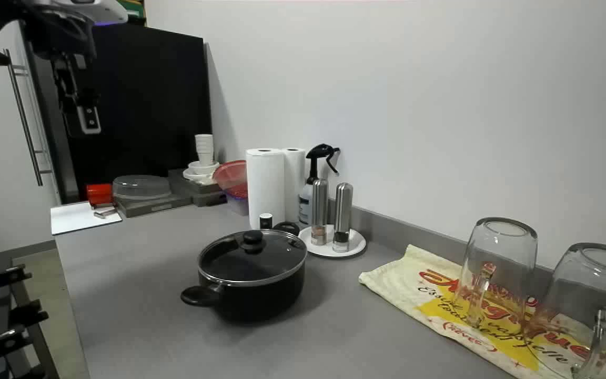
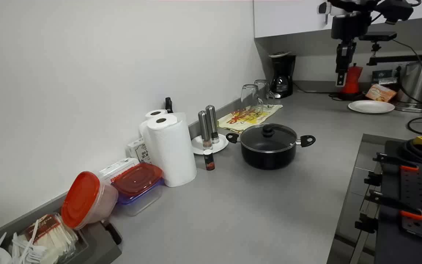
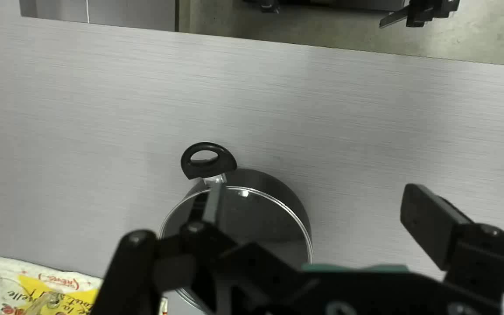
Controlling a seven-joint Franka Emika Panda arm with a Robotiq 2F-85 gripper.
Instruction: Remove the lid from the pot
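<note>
Pot (image 1: 263,302): black, wide, upright on the desk (image 1: 366,337); we see it at lower middle in an exterior view.
Handles (image 2: 308,140): short, black, one either side.
Lid (image 1: 254,263): round, see-through, metal-rimmed; we find it resting flat on the pot.
Knob (image 1: 253,237): small, dark, at the lid's centre.

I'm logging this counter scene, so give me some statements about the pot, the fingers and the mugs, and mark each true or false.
The see-through lid sits on the black pot. True.
The fingers are spread apart. True.
The fingers grip the lid. False: in both exterior views they hang high, clear of it.
Two glass mugs rest on a dish towel. True.
The mugs stand mouth up. False: they are upside down.
The pot stands on the dish towel. False: it rests on the counter.
</note>
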